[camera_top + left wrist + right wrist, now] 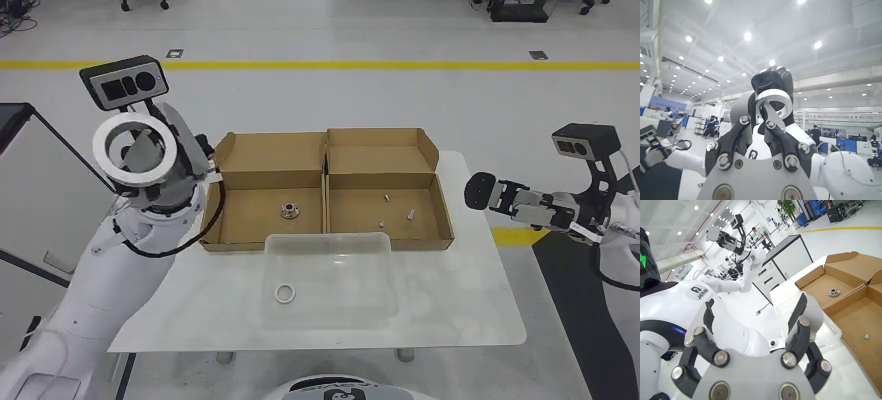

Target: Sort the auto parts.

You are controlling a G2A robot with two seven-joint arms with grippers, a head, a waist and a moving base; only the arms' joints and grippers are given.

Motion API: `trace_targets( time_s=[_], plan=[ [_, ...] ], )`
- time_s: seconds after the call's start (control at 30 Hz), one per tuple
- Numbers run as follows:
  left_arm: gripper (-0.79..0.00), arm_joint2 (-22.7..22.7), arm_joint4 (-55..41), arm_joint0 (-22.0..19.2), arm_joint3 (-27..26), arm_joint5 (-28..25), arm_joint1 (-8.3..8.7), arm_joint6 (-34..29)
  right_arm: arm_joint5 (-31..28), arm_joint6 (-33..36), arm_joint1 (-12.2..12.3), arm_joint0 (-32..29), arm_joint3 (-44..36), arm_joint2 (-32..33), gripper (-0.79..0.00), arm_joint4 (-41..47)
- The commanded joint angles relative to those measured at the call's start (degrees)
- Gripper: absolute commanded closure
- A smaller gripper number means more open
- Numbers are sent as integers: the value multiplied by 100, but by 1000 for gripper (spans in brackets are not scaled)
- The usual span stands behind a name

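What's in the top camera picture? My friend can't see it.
The left gripper holds a big silver ring beside a white table. On it sit two cardboard boxes with small metal parts and a clear bin holding a little ring.

- On the table (480,300): left box (262,152) and right box (380,160) side by side at 12 o'clock, tray (325,238) before them.
- Flange (289,210) in left box, bolts (409,212) in right box, small ring (285,293) in tray.
- Large ring (106,150) in left gripper (758,111), off the table at 9 o'clock.
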Motion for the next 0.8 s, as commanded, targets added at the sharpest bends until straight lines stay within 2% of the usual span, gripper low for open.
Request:
trace_targets(
  time_s=[0.0,0.2,0.33,0.5,0.63,0.77],
  plan=[
    [0,-78,436,27,182,37,-26,-36,0,0,0,0,0,0,-785,-1],
    [0,-144,1597,40,473,-96,-63,99,0,0,0,0,0,0,-785,-1],
    [0,-96,1773,36,479,-222,-67,225,0,0,0,0,0,0,-785,-1],
    [0,36,890,40,239,-365,-99,368,0,0,0,0,0,0,-785,-1],
    [0,-22,63,32,85,-204,-149,206,0,0,0,0,0,0,-785,-1],
    [0,-214,-324,80,1,74,-239,-72,0,0,0,0,0,0,-785,-1]
  ],
)
